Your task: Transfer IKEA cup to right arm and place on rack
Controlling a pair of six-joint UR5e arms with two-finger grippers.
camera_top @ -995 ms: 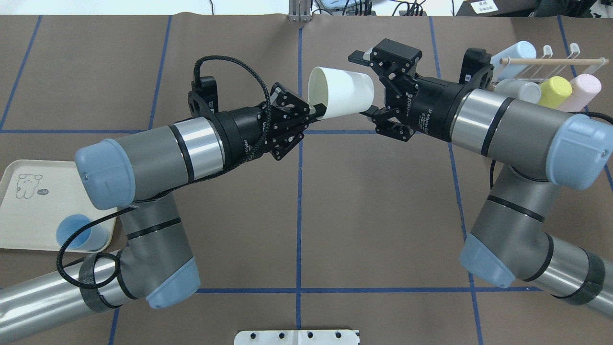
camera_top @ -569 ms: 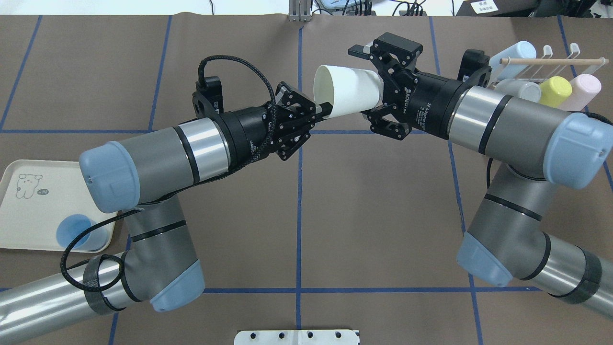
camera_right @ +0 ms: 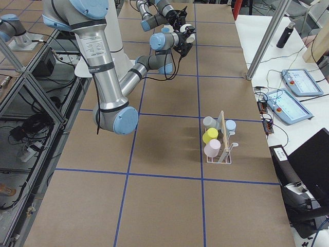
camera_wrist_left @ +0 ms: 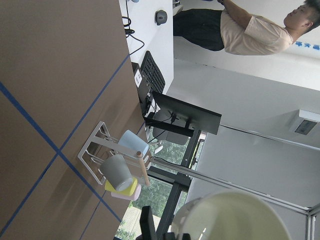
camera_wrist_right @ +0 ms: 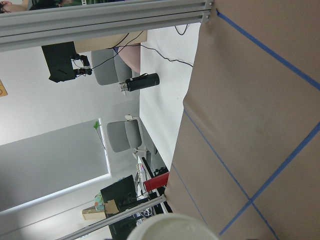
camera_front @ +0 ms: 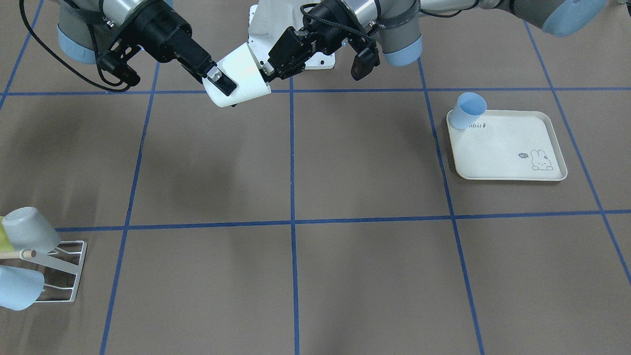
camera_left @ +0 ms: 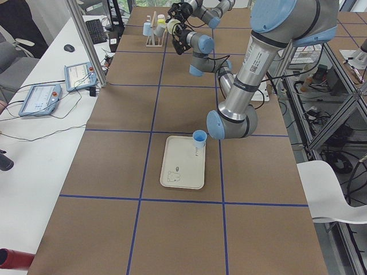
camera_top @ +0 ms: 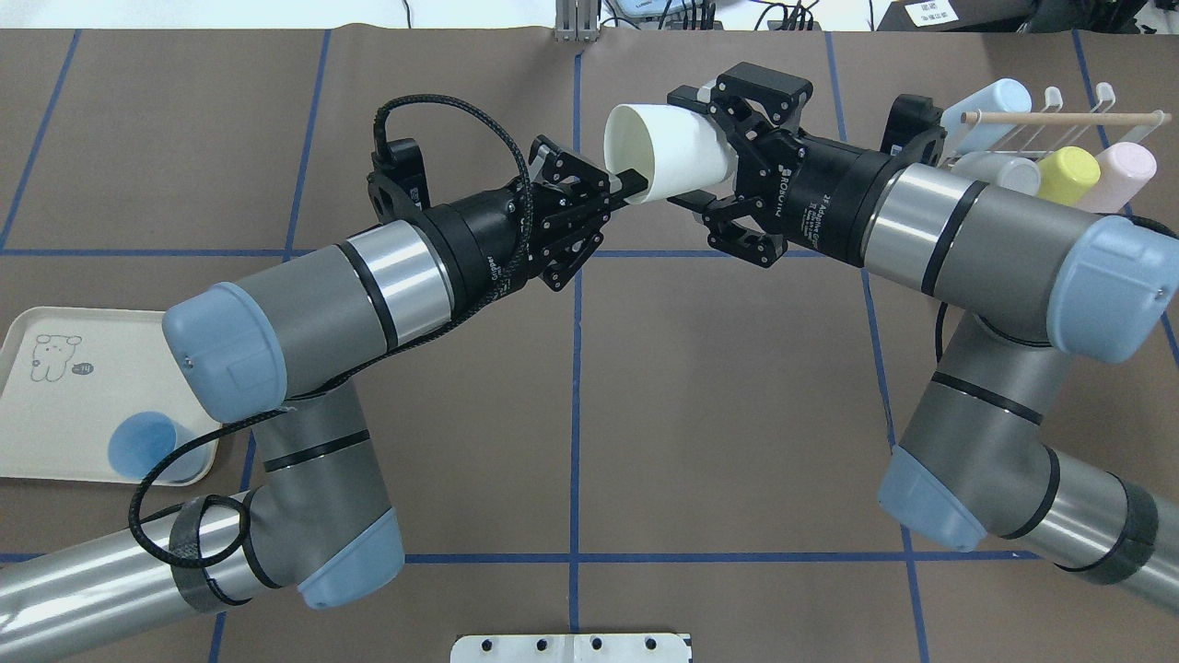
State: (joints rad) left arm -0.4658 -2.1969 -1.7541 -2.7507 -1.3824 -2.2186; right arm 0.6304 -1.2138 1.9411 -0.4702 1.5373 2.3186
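Your left pincer [camera_top: 631, 184] is pinching the rim of the white cup [camera_top: 672, 152]: one finger reaches inside the mouth, and the other sits under the wall, where you cannot see it from overhead. Your right pincer [camera_top: 689, 147] is spread, its two fingers straddling the cup's closed end, one on the 12 o'clock side and one on the 6 o'clock side. You cannot tell whether the pads touch the wall.

Read the overhead view as a clock face. The cup hangs in the air, off the surface [camera_top: 737, 414], near 12 o'clock. It lies on its side with the mouth turned to 9 o'clock, toward the left arm [camera_top: 304, 313], and the base to 3 o'clock, toward the right arm [camera_top: 995, 239].

The rack [camera_top: 1104, 92] stands at about 2 o'clock, near the surface's far corner, well apart from the white cup and just beyond the right arm's wrist. A wooden rod [camera_top: 1059, 117] runs through it. A pale blue cup [camera_top: 990, 106], a grey cup [camera_top: 999, 172], a yellow cup [camera_top: 1068, 175] and a pink cup [camera_top: 1119, 175] lean on its prongs.

At 8 o'clock lies the cream rabbit-print tray [camera_top: 55, 433], with a blue cup [camera_top: 143, 447] standing mouth up in its 5 o'clock corner
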